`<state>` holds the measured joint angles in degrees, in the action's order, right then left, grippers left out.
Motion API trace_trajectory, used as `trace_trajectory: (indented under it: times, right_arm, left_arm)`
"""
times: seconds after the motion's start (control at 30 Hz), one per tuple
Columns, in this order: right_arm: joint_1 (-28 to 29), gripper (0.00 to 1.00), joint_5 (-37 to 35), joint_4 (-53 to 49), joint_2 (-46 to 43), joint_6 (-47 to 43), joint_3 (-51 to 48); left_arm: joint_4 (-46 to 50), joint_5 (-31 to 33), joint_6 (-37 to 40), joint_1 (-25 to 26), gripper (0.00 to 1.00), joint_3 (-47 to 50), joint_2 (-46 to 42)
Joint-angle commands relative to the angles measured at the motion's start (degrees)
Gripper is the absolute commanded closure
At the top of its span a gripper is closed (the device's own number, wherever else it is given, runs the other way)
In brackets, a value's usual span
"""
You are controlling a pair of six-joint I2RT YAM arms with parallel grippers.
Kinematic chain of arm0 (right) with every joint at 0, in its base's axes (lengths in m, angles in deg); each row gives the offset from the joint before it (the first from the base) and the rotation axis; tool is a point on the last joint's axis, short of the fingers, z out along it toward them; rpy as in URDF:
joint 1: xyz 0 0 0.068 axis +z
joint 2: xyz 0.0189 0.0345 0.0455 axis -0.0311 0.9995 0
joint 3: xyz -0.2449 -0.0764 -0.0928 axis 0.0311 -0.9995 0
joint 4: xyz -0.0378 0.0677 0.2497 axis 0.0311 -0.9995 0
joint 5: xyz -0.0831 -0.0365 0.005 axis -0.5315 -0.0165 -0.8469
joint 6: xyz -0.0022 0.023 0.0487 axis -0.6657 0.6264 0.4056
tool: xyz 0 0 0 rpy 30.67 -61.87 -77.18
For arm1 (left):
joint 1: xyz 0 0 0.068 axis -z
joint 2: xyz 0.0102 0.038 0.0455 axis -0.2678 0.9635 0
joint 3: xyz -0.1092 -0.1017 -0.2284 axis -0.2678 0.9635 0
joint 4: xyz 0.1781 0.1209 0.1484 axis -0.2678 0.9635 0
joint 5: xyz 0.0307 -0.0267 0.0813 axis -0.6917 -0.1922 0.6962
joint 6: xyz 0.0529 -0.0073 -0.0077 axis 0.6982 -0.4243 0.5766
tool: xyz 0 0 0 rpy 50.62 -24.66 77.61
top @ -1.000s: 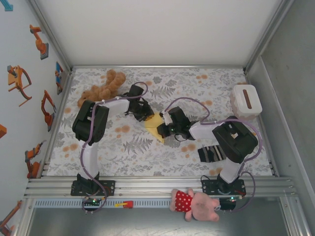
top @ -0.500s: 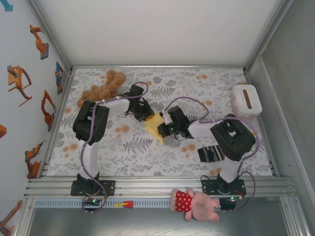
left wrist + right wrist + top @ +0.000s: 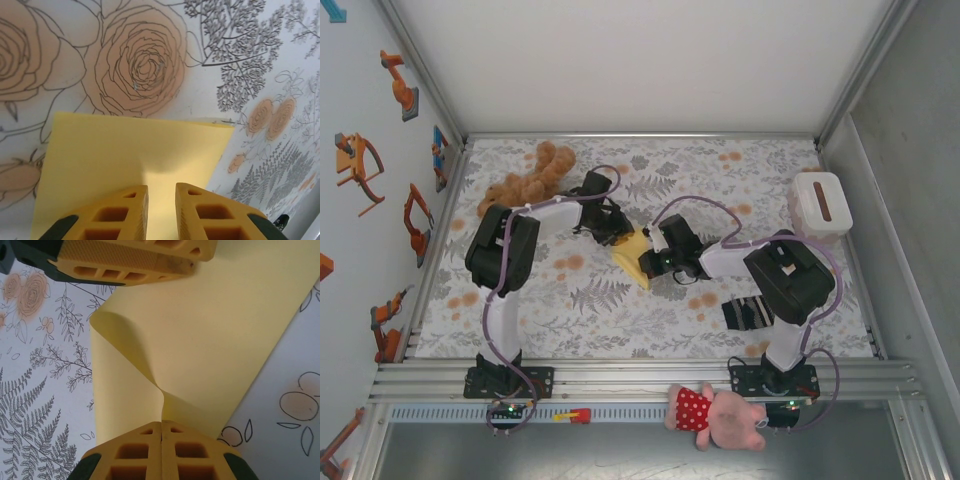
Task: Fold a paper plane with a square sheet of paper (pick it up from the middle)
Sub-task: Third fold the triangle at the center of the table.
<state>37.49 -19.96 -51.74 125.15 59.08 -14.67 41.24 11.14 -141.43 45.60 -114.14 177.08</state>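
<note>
Legible text, numbers, brands: none found.
Pictorial signs: orange robot-arm stickers on the wall left of the brown teddy. No lettering can be made out on them.
Blue mark: arrow-shaped sticker on the same wall, well beyond the teddy towards the upper corner. It is cut by the frame edge and shows no legible characters.
</note>
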Motion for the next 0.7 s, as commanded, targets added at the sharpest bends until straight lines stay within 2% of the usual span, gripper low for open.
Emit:
trace_trajectory:
  times: [0.0, 0.37, 0.67]
  right_arm:
    - [-0.2, 1.00, 0.8, -1.2, 1.0, 0.6, 1.7]
    - [-0.4, 1.00, 0.3, -2.6, 2.0, 0.6, 2.5]
    - [-0.5, 1.00, 0.3, -3.7, 2.8, 0.8, 3.2]
  left_arm:
    - [-0.1, 1.7, -0.8, -0.2, 0.75, 2.1, -5.3]
    - [-11.6, 4.7, -6.4, -0.4, 0.72, 16.9, -16.5]
    - [-14.6, 3.8, -7.5, 1.8, 0.73, 19.5, -18.2]
